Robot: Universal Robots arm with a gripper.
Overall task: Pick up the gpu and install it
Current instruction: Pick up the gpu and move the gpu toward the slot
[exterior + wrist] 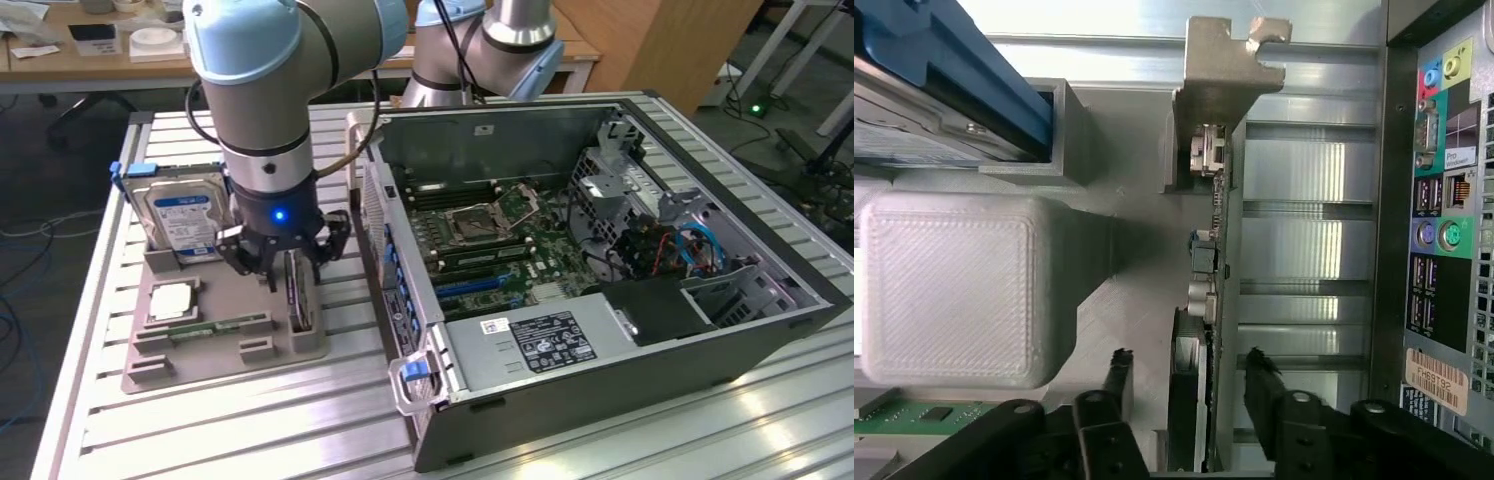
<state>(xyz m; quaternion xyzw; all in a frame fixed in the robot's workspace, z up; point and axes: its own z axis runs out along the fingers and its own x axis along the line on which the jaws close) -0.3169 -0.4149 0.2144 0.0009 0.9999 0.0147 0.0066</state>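
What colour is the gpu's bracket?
Silvery grey; the bracket shows best in the wrist view.

the arm [267,110] points straight down, wrist vertical, its hand [287,270] low with both fingers [1116,372] spread apart.

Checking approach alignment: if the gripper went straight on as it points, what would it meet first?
Probably the gpu, standing on edge in the grey holder, between the gripper's open fingers; depth is unclear.

One table [200,430] carries one computer case [667,370] and one grey tray [200,365]. The tray holds one hard drive [180,215], one gpu [300,300], one green memory stick [220,327] and one square silver chip [174,300]. One tool [296,265], two fingers [1116,375].
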